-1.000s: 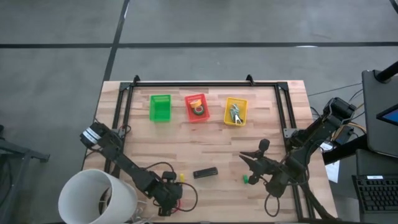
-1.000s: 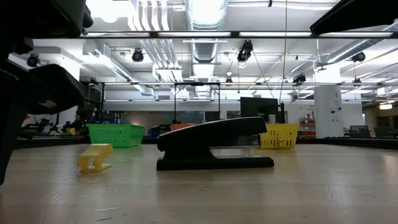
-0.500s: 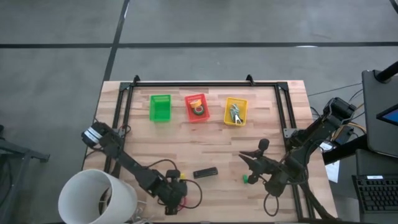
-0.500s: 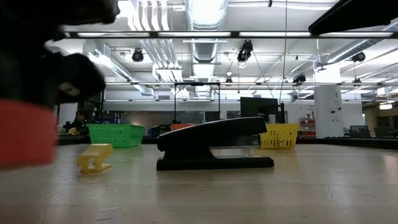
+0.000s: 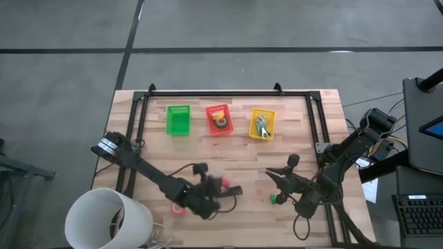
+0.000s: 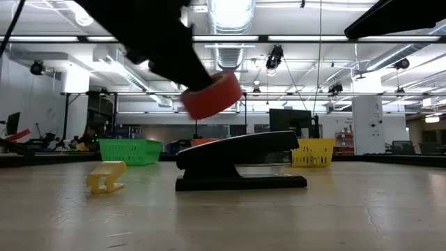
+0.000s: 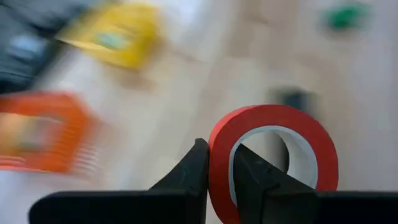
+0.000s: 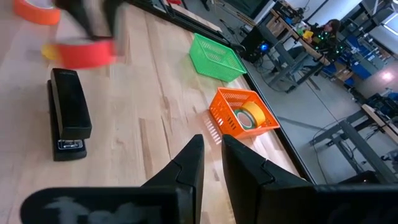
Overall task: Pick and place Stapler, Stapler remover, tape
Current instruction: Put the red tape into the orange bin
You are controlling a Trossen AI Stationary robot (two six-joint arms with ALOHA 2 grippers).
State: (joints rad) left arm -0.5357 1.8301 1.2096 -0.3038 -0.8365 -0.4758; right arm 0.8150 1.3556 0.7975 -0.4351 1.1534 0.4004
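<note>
My left gripper (image 5: 219,187) is shut on a red tape roll (image 6: 211,95) and holds it in the air above the black stapler (image 6: 237,162), which lies on the table near the front (image 5: 234,191). A second red-orange roll (image 5: 178,207) lies flat on the table to the left. A yellow roll (image 8: 252,115) and a green roll lie in the orange bin (image 5: 219,119). My right gripper (image 5: 277,178) hangs shut and empty to the right of the stapler. My left gripper pinches the red roll's ring wall (image 7: 219,163) between its two fingers, one finger (image 7: 252,174) inside the hole and one (image 7: 194,169) outside. The roll is lifted clear of the table and lies roughly flat in the hold, tilted in the low view.
A green bin (image 5: 178,120), the orange bin and a yellow bin (image 5: 262,124) holding a metal thing stand in a row at the back. A small yellow block (image 6: 106,176) and a small green block (image 5: 273,199) lie near the stapler. A white bucket (image 5: 107,220) stands at the front left.
My left gripper has gone up and toward the table's right and far edges with the red tape roll, from the front edge to over the stapler. The roll is now lifted clear. The second red-orange roll, hidden under the gripper before, now shows on the table.
</note>
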